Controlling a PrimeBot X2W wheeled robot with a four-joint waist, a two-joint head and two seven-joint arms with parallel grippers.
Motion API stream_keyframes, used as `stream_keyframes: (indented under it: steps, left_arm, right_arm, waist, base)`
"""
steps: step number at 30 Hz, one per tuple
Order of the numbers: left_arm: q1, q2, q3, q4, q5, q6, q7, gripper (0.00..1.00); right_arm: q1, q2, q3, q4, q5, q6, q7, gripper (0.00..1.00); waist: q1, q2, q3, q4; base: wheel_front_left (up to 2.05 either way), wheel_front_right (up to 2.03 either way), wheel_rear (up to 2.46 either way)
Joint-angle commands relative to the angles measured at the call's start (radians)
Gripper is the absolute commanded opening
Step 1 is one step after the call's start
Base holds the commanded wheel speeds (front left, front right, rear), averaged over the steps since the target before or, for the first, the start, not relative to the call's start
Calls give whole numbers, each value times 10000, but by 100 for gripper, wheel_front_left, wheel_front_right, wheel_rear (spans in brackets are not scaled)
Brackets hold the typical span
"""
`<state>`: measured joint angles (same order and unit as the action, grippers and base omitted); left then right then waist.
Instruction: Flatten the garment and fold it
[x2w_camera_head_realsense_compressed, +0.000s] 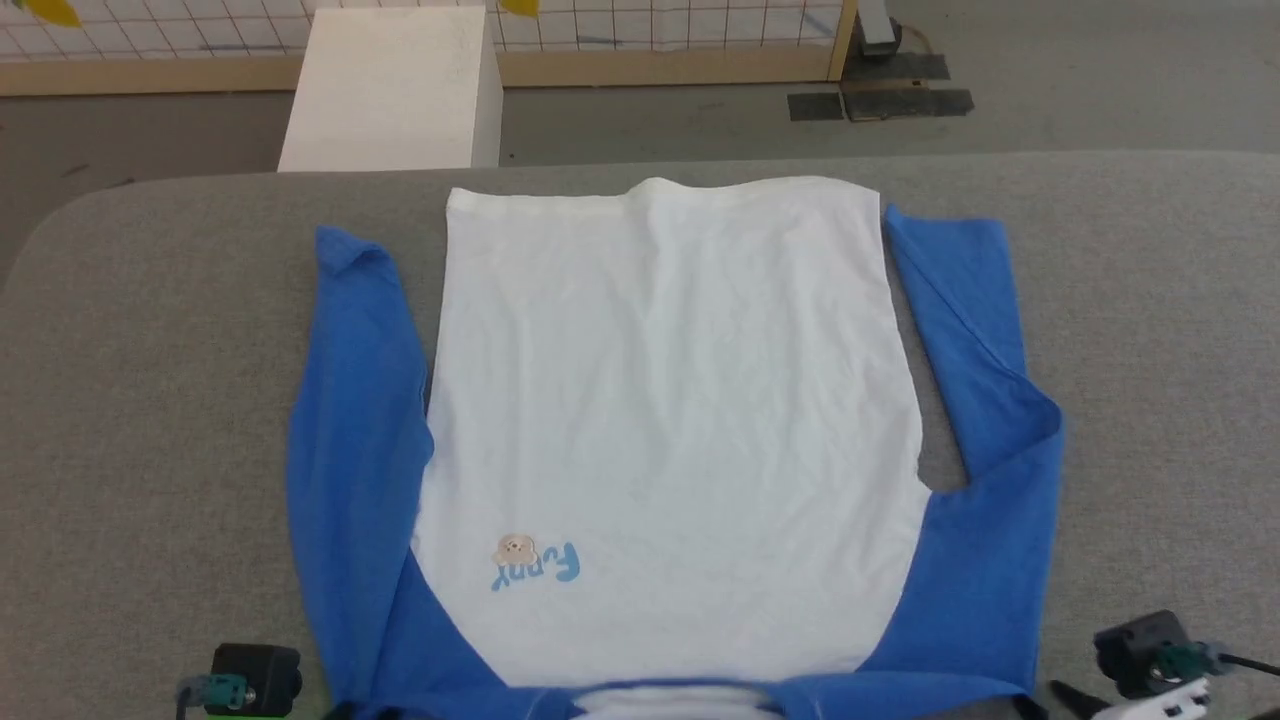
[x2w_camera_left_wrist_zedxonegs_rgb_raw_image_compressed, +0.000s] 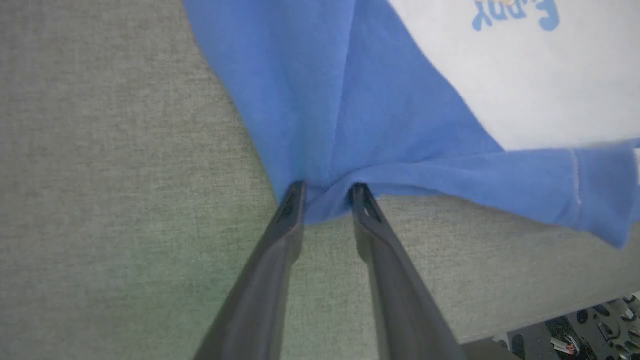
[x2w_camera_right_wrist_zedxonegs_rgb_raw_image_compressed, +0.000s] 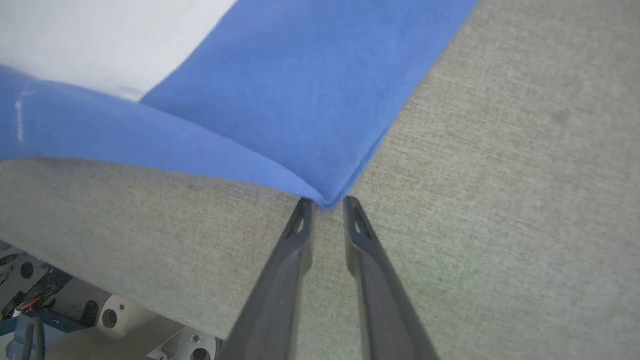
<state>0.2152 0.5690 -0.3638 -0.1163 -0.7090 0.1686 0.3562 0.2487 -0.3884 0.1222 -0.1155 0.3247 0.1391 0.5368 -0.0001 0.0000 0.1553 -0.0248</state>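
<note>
The garment (x2w_camera_head_realsense_compressed: 660, 400) lies spread on the grey table (x2w_camera_head_realsense_compressed: 150, 400), white body in the middle, hem at the far side, collar at the near edge. Its blue sleeves (x2w_camera_head_realsense_compressed: 355, 420) run along both sides, and a small "Funny" print (x2w_camera_head_realsense_compressed: 535, 565) sits near the left shoulder. In the left wrist view my left gripper (x2w_camera_left_wrist_zedxonegs_rgb_raw_image_compressed: 325, 192) has its fingers parted, with a bunched fold of the blue shoulder (x2w_camera_left_wrist_zedxonegs_rgb_raw_image_compressed: 320, 125) between the tips. In the right wrist view my right gripper (x2w_camera_right_wrist_zedxonegs_rgb_raw_image_compressed: 327, 202) stands slightly parted, and the blue shoulder corner (x2w_camera_right_wrist_zedxonegs_rgb_raw_image_compressed: 300, 100) ends right at its tips.
A white box (x2w_camera_head_realsense_compressed: 390, 90) stands on the floor beyond the table, before a wood-framed grid wall (x2w_camera_head_realsense_compressed: 650, 60). Bare grey tabletop stretches left and right of the garment. The table's near edge (x2w_camera_right_wrist_zedxonegs_rgb_raw_image_compressed: 150, 305) and my base show in the wrist views.
</note>
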Motion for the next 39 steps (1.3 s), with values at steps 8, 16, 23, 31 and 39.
stream_keyframes:
  steps: [8,16,23,31,39]
  left_arm:
    - [574,-152,392,-604,72,379,-771,100]
    - [701,34,1191,-1554,412,779,-1802,100]
    - [-1072,103,1760,-767,1434,583,-3766,100]
    - [-5050,441,1161,1534,1835,-966,-3673,100]
    - [-8290,1023,566,3377,1941,-2139,-1734,100]
  right_arm:
    - [1114,792,-1457,-1006,-204,-84,-502,100]
    - [863,2439,-2512,-1986,-460,-84,-2156,100]
    - [-168,3176,-2540,-1532,-771,-84,-4029,100]
    - [-1658,3147,-1991,-1089,-978,-84,-4709,100]
    - [-2780,3031,-1464,-867,-960,-84,-5088,100]
  waist:
    - [1,0,-441,149]
    - [1,0,-553,202]
    - [1,0,-33,147]
    - [1,0,1407,-225]
    - [1,0,2775,-930]
  base:
    - [0,0,0]
    - [0,0,0]
    - [0,0,0]
    - [0,0,0]
    - [0,0,0]
